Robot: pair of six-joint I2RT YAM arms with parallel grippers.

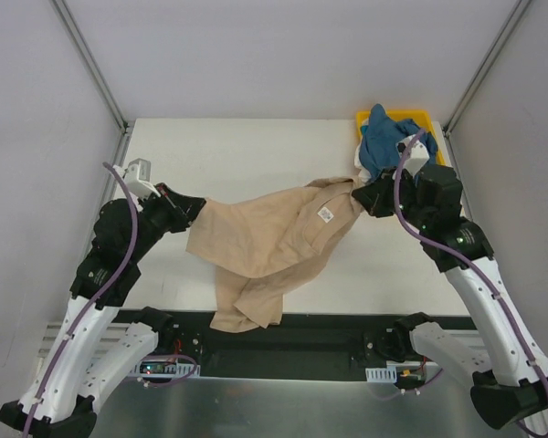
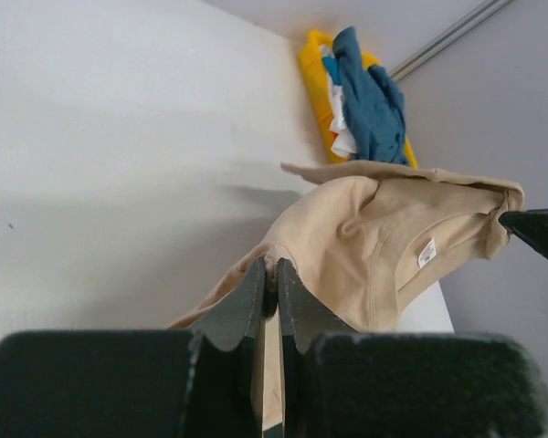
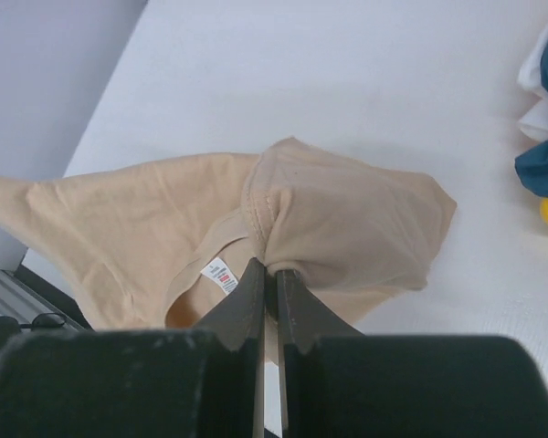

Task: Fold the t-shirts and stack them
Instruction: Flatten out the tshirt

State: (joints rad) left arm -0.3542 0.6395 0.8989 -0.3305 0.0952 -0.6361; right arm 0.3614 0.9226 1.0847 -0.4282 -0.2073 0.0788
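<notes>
The tan-beige t-shirt (image 1: pixel 265 239) hangs stretched between both grippers above the table, its white neck label (image 1: pixel 326 214) facing up and its lower part drooping over the near table edge. My left gripper (image 1: pixel 194 208) is shut on the shirt's left end (image 2: pixel 272 265). My right gripper (image 1: pixel 363 193) is shut on the shirt by the collar (image 3: pixel 276 266). The teal-blue t-shirt (image 1: pixel 384 137) lies crumpled in the yellow tray (image 1: pixel 411 116) at the back right; it also shows in the left wrist view (image 2: pixel 370 96).
A white cloth (image 2: pixel 342 137) lies under the teal shirt in the tray. The white table (image 1: pixel 256 151) is bounded by grey walls and metal frame posts (image 1: pixel 91 64). A black rail (image 1: pixel 292 333) runs along the near edge.
</notes>
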